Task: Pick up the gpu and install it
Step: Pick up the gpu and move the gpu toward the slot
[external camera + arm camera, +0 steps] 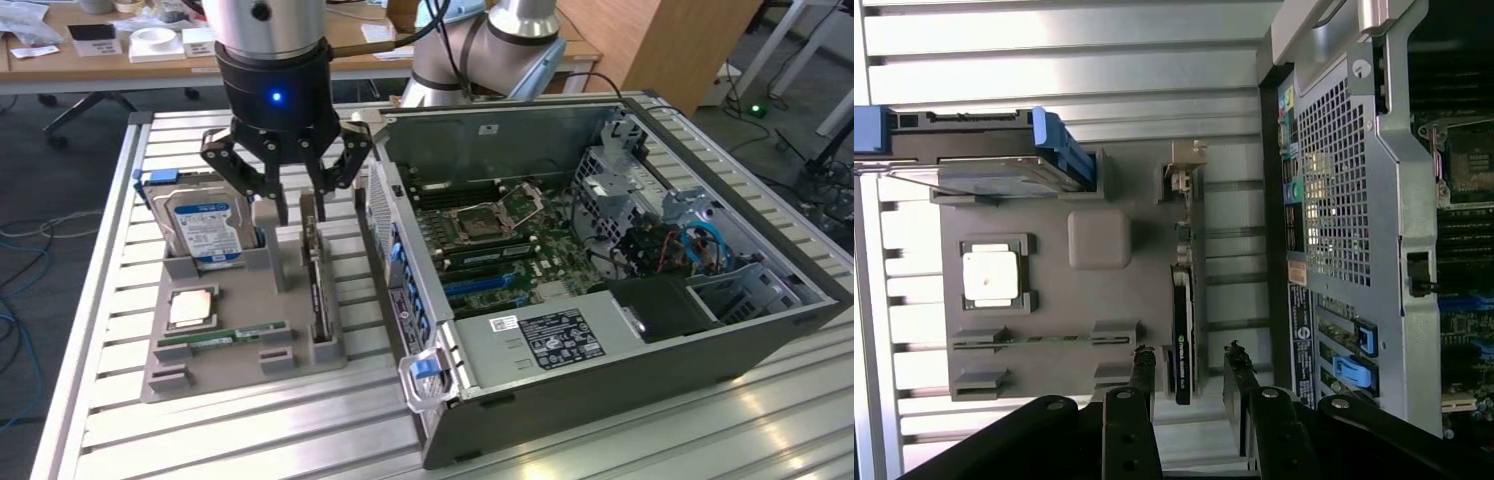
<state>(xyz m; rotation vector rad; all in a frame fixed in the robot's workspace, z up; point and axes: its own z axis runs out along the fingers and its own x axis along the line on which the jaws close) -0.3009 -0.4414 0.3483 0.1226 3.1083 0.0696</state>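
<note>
Well, at the left of the exterior view the hard drive (pixel 200 225) stands in the tray (pixel 227 355), near the gripper (pixel 296 212). Its jaws are spread apart, one on each side of the gpu (pixel 318 290), which stands on its thin edge at the tray's right side. A crooked squeeze could tip it. At the right, the computer case (pixel 601 385) sits close and could get bumped.
</note>
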